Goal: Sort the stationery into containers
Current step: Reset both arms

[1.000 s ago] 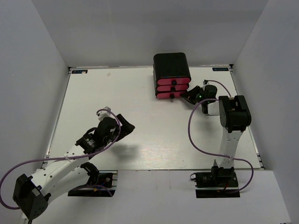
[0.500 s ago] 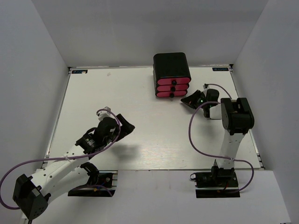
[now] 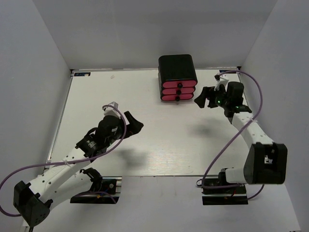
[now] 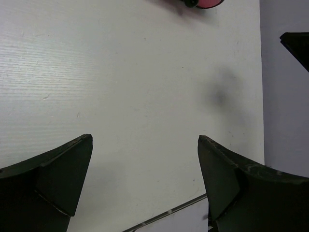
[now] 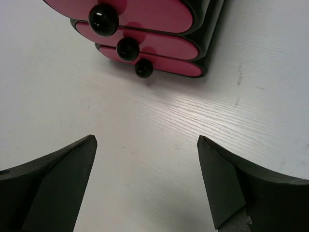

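The containers [image 3: 177, 79] are three stacked pink drawers with black knobs in a black cabinet at the table's far middle; all three fronts [image 5: 145, 34] sit flush. My right gripper [image 3: 204, 98] hovers just right of the cabinet, open, with bare table between its fingers [image 5: 227, 179]. My left gripper [image 3: 133, 123] is over the left-centre of the table, open and holding nothing; in the left wrist view only white tabletop lies between its fingers [image 4: 63, 179]. No stationery shows in any view.
The white table [image 3: 145, 106] is walled by grey panels on the left, back and right. Purple cables loop from both arms. The right arm's shadow [image 3: 205, 129] falls on the table in front of it. The near table edge [image 4: 169, 212] shows below the left gripper.
The right gripper has opened wide and pulled back from the lowest drawer, its arm swinging right and upward. The left gripper has risen slightly and opened a little more.
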You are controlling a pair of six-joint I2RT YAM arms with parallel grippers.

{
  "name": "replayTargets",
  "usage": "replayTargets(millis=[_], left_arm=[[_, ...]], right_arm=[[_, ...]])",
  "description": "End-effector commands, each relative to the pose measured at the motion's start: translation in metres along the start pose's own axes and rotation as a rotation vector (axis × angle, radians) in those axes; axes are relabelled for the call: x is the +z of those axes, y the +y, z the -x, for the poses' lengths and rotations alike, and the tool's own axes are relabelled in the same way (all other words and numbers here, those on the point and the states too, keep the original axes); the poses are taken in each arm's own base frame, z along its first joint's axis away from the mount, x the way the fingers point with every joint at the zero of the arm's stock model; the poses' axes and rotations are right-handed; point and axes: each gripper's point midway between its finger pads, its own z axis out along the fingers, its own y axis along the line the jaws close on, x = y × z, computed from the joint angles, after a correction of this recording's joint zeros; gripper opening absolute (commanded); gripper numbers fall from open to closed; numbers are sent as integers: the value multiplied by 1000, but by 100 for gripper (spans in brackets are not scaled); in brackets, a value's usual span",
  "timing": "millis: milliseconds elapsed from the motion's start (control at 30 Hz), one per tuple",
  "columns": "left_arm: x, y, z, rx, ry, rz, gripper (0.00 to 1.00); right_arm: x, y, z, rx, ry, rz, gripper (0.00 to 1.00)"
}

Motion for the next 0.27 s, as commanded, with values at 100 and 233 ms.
replayTargets(millis=[100, 233], left_arm=[[-12, -29, 21, 92, -53, -107, 100], [-21, -36, 27, 94, -75, -147, 100]], right_arm=[[-60, -2, 11, -169, -30, -163, 90], [-85, 2, 26, -150, -78, -236, 90]])
